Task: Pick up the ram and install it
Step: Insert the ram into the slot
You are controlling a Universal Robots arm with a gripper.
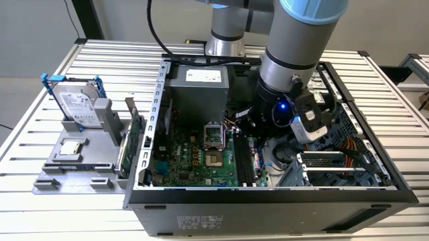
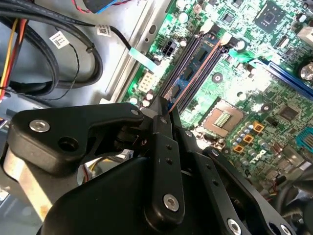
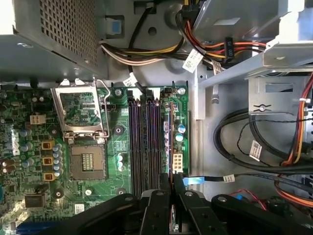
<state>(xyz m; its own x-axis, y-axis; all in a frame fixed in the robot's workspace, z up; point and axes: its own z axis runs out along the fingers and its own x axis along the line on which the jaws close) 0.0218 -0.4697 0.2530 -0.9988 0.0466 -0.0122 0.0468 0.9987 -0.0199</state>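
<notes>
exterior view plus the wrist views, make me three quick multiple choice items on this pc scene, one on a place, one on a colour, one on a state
1. Where is the gripper?
A. low over the memory slots inside the case
B. above the table, outside the case
C. over the fan grille

2. What colour is the frame around the hard drive?
A. red
B. blue
C. yellow

3. How does the processor socket cover stand?
A. shut flat
B. swung open
C. taken off and lying on the table

Answers:
1 A: in both wrist views the gripper sits just above the long dark slots on the green board.
2 B: the exterior view shows blue edges around the silver drive.
3 B: in the first wrist view the metal cover lies beside the bare socket.
</notes>
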